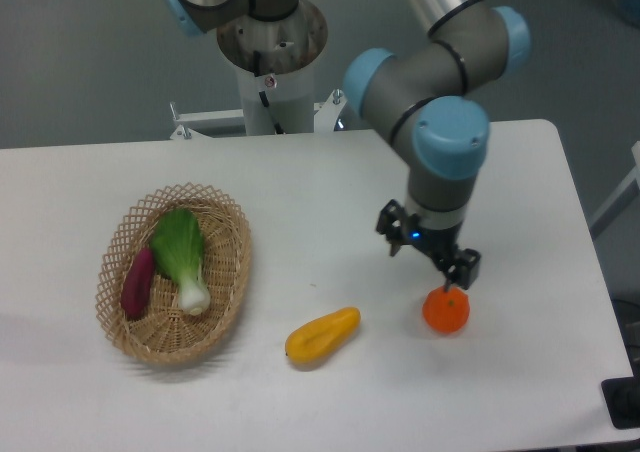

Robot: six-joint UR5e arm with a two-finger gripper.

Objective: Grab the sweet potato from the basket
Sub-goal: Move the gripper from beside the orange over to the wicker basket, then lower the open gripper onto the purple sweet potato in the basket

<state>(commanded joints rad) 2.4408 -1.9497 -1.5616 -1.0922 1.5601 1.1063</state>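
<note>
Gripper (pixel 430 257) — jaws apart, holding nothing, right of centre — sweet potato (pixel 137 283) lies far left in the basket (pixel 229 302), long axis near-vertical in frame.

Robot lab or test cell: bare white table (pixel 300 192), plain grey wall behind, arm's pedestal base (pixel 272 57) bolted on metal brackets at the table's far edge, well behind the fingers; staged produce props laid out, no household clutter
</note>
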